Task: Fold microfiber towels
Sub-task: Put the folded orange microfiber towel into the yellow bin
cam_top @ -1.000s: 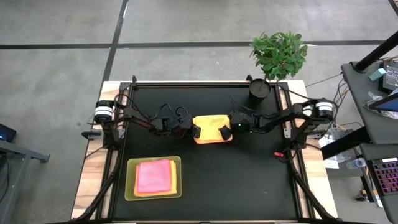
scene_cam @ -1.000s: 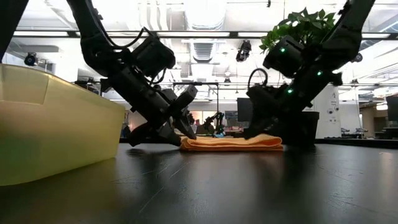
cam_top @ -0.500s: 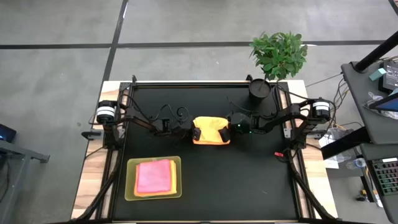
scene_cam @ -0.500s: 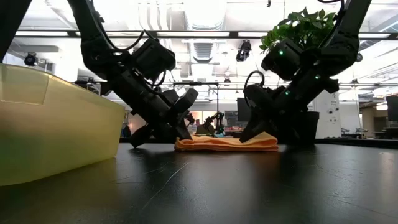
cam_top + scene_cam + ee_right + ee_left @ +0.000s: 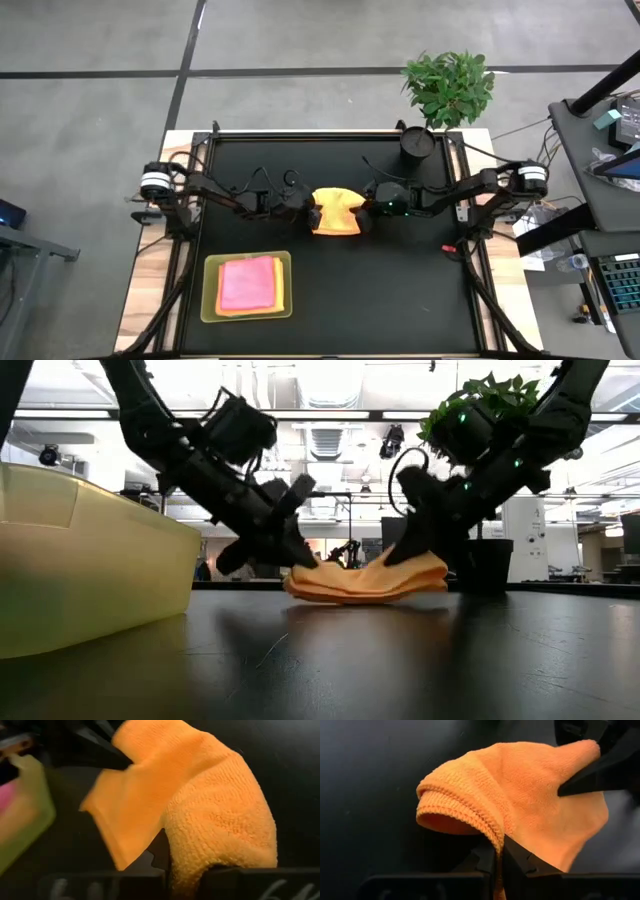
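Near the middle of the table (image 5: 420, 300), the left claw (image 5: 312, 212) and right claw (image 5: 362, 215) each pinch an edge of the sagging orange towel (image 5: 337, 211); shallow pinches could slip, spoiling the fold.

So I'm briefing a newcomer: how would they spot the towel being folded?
On the black table, look midway between the two arms. The orange towel sags there, pinched at each side by the left end effector and right end effector; the other towels sit stacked in the tray.

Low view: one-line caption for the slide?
Left gripper and right gripper each pinch an end of the orange towel, lifting its ends so the middle sags to the black table.
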